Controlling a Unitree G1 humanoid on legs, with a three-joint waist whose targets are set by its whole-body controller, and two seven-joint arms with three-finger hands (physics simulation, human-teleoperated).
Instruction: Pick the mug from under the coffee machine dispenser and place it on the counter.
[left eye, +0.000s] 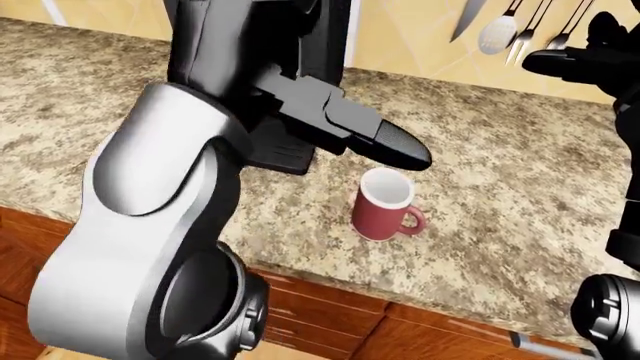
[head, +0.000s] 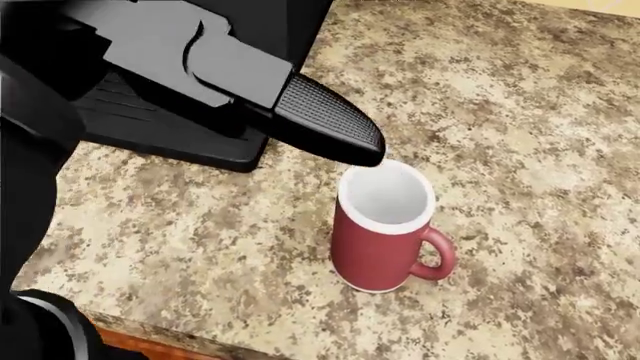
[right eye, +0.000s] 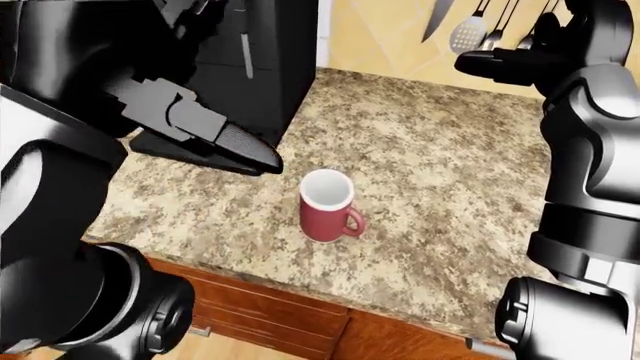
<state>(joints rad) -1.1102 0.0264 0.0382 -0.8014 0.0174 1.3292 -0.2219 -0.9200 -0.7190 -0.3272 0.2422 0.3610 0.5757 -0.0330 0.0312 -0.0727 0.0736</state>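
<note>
The red mug (head: 383, 234), white inside, stands upright on the speckled granite counter (head: 520, 135), handle to the right. It is right of the black coffee machine's drip tray (head: 150, 120), not under the dispenser. My left hand (left eye: 335, 120) hangs raised near the camera, open and empty. One dark finger (head: 325, 120) reaches over the mug's upper left without touching it. My right hand (right eye: 515, 66) is held high at the right, open, far from the mug.
The coffee machine body (right eye: 262, 64) rises at the upper left. A knife and utensils (left eye: 497, 28) hang on the yellow wall. The counter edge (right eye: 330, 296) runs below the mug, with wooden cabinet fronts (left eye: 330, 315) beneath.
</note>
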